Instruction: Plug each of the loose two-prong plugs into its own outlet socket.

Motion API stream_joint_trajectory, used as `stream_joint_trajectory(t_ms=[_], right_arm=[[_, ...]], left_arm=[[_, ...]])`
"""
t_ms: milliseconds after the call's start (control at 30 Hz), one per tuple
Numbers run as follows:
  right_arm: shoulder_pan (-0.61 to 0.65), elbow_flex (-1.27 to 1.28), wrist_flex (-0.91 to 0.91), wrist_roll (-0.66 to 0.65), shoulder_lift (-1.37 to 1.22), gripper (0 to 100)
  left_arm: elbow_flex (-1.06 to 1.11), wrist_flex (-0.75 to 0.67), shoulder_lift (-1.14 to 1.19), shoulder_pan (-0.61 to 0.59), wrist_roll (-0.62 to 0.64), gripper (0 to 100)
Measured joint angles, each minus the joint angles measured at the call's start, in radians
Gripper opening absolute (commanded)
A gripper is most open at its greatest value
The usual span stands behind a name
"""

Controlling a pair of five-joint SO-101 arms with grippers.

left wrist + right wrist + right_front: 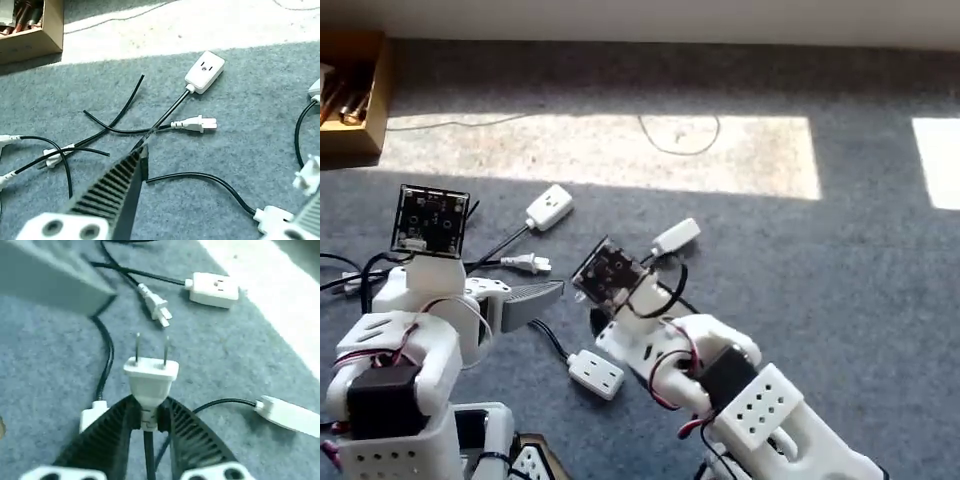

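So the right gripper (149, 409) has its jaws clamped on the back end of a white two-prong plug (150, 376), right where the cord comes out. That's the smart way to hold it. The prongs stick out clear in front, so they can go straight into a slot with nothing in the way. The plug is lifted off the grey carpet (840, 300), prongs aimed roughly at the far outlet (215, 290), which lies face-up well ahead of it. A second outlet (287, 415) lies off to one side, and a third outlet (595, 372) sits close under the right arm in the high view. I'd guess the far one is the target going by the aim, but I can't be sure.

The other plug (195, 123) lies loose on the carpet next to the far outlet's black cord, not plugged into anything. The left gripper (140, 156) hovers over the tangle of cords near it, jaws wide open and empty, probably parked there to leave the right arm room.

My read: one plug in hand, none seated yet. Lining up thin prongs with an outlet that can slide on carpet is going to be the fiddly bit.
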State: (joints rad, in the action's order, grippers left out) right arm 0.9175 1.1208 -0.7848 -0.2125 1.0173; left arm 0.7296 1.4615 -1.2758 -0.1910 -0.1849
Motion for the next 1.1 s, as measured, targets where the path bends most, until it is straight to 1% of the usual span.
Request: stream_joint_trajectory(t_ms=[67,167,267,500,567,733,900,1000,1100], right_arm=[[0.035,0.012,0.0,0.0,0.0,0.5],[0.041,0.012,-0.002,0.0,0.003,0.5],[0.048,-0.008,-0.043,-0.002,0.003,0.5],[0.044,-0.187,-0.226,-0.028,0.0,0.5],[0.025,-0.255,-0.275,-0.031,0.0,0.5],[-0.041,-0.411,-0.371,-0.072,0.002,0.5],[-0.049,-0.528,-0.439,-0.078,0.005,0.5],[-0.049,-0.529,-0.47,-0.078,-0.017,0.5],[-0.051,-0.526,-0.512,-0.1,-0.078,0.5]], left_arm=[[-0.002,-0.002,0.0,0.008,0.0,48],[-0.002,-0.003,0.0,0.043,-0.003,48],[0.055,-0.014,-0.002,0.081,-0.04,48],[0.275,-0.178,-0.002,0.084,-0.066,48],[0.316,-0.207,-0.003,0.084,-0.069,48],[0.347,-0.216,0.002,0.084,-0.081,48],[0.354,-0.216,0.009,0.095,-0.084,48],[0.354,-0.23,0.011,0.089,-0.084,48],[0.354,-0.287,0.012,-0.009,-0.084,48]])
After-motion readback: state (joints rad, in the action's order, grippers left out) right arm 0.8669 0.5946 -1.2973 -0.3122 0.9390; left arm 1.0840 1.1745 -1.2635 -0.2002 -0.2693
